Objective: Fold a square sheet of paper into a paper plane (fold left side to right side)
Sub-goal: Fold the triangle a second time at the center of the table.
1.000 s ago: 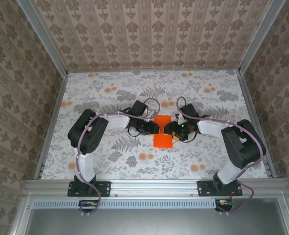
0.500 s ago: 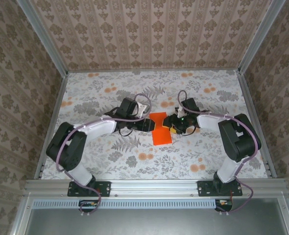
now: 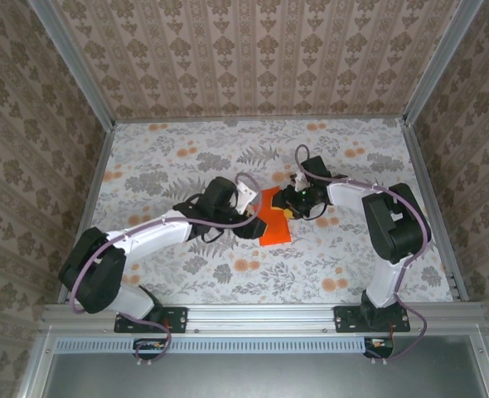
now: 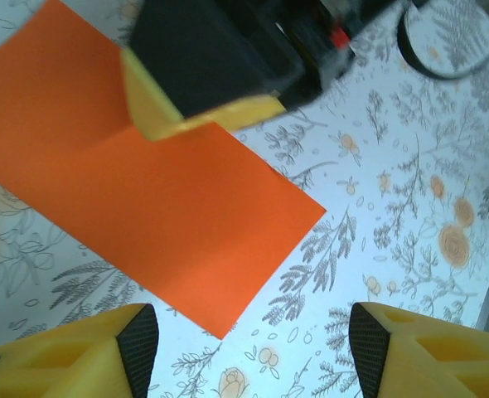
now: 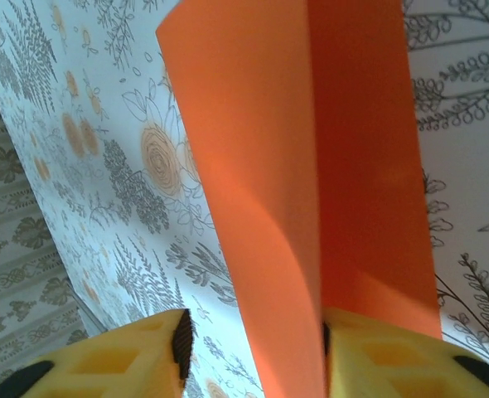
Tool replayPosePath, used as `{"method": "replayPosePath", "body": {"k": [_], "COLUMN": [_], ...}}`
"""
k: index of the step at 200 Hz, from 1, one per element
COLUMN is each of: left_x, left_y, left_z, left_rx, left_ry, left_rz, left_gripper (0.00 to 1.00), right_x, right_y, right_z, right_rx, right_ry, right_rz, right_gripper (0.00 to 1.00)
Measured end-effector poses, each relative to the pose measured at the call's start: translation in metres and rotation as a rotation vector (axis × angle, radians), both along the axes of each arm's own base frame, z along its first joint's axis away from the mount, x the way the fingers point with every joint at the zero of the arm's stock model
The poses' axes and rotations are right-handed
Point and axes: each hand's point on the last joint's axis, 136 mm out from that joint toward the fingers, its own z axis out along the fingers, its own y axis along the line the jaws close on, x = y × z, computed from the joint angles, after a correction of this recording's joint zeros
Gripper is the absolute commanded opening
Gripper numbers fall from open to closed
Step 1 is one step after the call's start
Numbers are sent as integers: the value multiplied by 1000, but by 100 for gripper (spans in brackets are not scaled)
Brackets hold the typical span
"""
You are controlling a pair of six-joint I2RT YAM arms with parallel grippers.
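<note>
**Left pincer** (image 4: 253, 336): wide open. Its two yellow fingers (image 4: 124, 352) stand far apart at the lower edge of the left wrist view, with only floral tabletop (image 3: 186, 157) between them. It holds nothing and touches nothing. The square sheet of paper (image 4: 186, 215) lies just beyond the fingertips.

**Right pincer** (image 5: 254, 332): partly open.
- In the right wrist view, a raised flap of the sheet runs down between the two fingers.
- The flap lies against the finger (image 5: 385, 356) on the right of that view.
- A strip of tabletop shows between the flap and the other finger, so the jaws stand around the flap without clamping it.
- In the left wrist view, the black body of this pincer sits over the far part of the sheet. One yellow finger is at the crease where the paper bends upward.

**Sheet:** bright orange, folded to a narrower oblong. It rests near the middle of the tabletop, between the two pincers in the top view. Most of it lies flat; the part at the right pincer is lifted. In the top view, the left pincer is beside the sheet's left edge and the right pincer is at its far right corner.
</note>
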Motion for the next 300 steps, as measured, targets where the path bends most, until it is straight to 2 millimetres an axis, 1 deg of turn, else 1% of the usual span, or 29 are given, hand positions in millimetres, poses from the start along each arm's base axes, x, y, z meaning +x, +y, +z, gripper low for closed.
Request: {"method": "replayPosePath", "body": {"k": [24,50,63,76,93,121,150,199,223,240,268,300], "left_x": [-17,-29,-36,-42,-44,-44,-41,-33,-29,-26,-26,-24], "left_y": [-5,-14,-20,-27,-37,-50,-58,-72,-78,-79,-75,-71], "left_z": [-5,-4,-2,1,4,0,-12,-32,-41,-47,-54,-55], "left_rx": [62,113,130,147,168,211,267,395,459,506,559,574], "left_ry": [-33,-87,-120,-149,-182,-218,-237,-267,-276,-282,-278,-287], "left_rz": [-54,-94,-114,-134,-147,-155,-148,-116,-101,-93,-78,-65], "left_gripper": [69,72,74,75,76,77,78,79,77,71,51,29], "right_x": [6,4,2,0,-2,-4,-8,-17,-18,-16,-16,-16], "right_y": [2,0,0,-1,-2,-2,-4,-4,-3,-2,-2,-2], "right_z": [5,5,4,3,2,4,10,2,1,2,1,0], "right_rx": [-4,-12,-15,-18,-20,-20,-18,-22,-20,-15,-15,-19], "right_ry": [-9,7,21,31,44,49,51,96,104,99,100,100], "right_rz": [12,17,15,15,12,10,4,-11,-18,-24,-30,-31], "right_gripper": [25,11,9,8,8,8,8,8,8,8,9,10]}}
